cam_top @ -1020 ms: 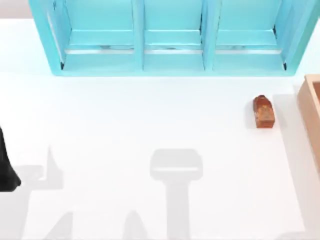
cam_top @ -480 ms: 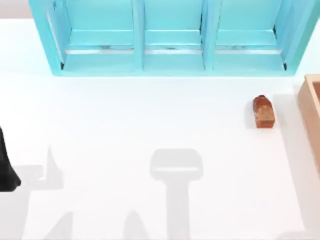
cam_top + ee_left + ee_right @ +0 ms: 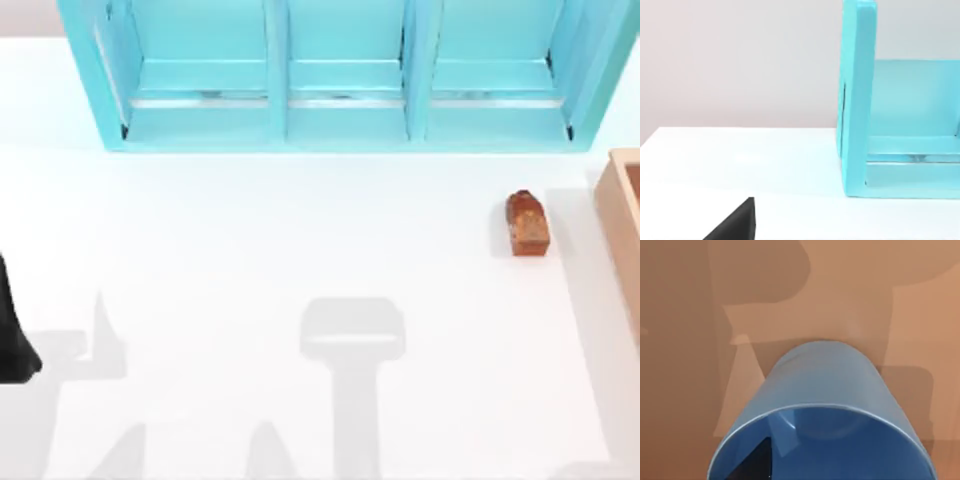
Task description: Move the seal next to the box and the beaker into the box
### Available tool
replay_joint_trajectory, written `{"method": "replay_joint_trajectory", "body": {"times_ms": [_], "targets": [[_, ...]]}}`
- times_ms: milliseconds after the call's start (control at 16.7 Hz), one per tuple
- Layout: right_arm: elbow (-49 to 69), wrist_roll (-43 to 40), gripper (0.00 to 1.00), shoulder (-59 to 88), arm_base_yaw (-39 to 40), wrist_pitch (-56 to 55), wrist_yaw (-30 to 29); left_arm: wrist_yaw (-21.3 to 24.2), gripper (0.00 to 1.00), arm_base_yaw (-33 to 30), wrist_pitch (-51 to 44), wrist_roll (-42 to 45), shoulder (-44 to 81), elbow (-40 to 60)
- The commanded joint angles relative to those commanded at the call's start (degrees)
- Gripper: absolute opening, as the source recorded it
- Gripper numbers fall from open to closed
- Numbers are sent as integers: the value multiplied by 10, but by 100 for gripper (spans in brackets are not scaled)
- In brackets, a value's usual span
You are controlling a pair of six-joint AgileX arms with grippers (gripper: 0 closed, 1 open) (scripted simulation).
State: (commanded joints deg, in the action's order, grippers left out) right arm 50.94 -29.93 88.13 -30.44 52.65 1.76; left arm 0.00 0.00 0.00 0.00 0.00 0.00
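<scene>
The seal (image 3: 527, 223) lies on the white counter (image 3: 300, 240) toward its right side, just beside the tan box (image 3: 622, 215), whose left wall shows at the right edge of the top view — a narrow strip of bare counter keeps the two apart. Behind them, along the far edge, stands the turquoise shelf unit (image 3: 345, 75) with its three open bays. The left arm is parked at the left edge of the counter, a dark part of it showing there (image 3: 12, 335); in the left wrist view a black corner of the left hand (image 3: 735, 225) pokes in over the white surface, with the end panel of the shelf unit beyond it, and whether that hand is wide or narrow I cannot tell. The right wrist view looks down on the blue beaker (image 3: 825, 390) against the wood-coloured floor of the box, its open mouth toward the camera. A dark finger (image 3: 756, 462) of the right hand sits inside the beaker's rim, against its wall — the beaker appears gripped by its rim, upright over the box floor.
</scene>
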Motion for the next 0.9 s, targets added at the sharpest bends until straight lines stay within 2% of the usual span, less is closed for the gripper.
{"method": "replay_joint_trajectory", "body": {"times_ms": [360, 600, 900], "targets": [[2, -1, 100, -1, -1, -1, 1, 0, 100, 0, 0, 0, 0, 0], [64, -14, 100, -8, -9, 5, 29, 0, 100, 0, 0, 0, 0, 0], [182, -12, 100, -23, -6, 125, 38, 0, 100, 0, 0, 0, 0, 0]]}}
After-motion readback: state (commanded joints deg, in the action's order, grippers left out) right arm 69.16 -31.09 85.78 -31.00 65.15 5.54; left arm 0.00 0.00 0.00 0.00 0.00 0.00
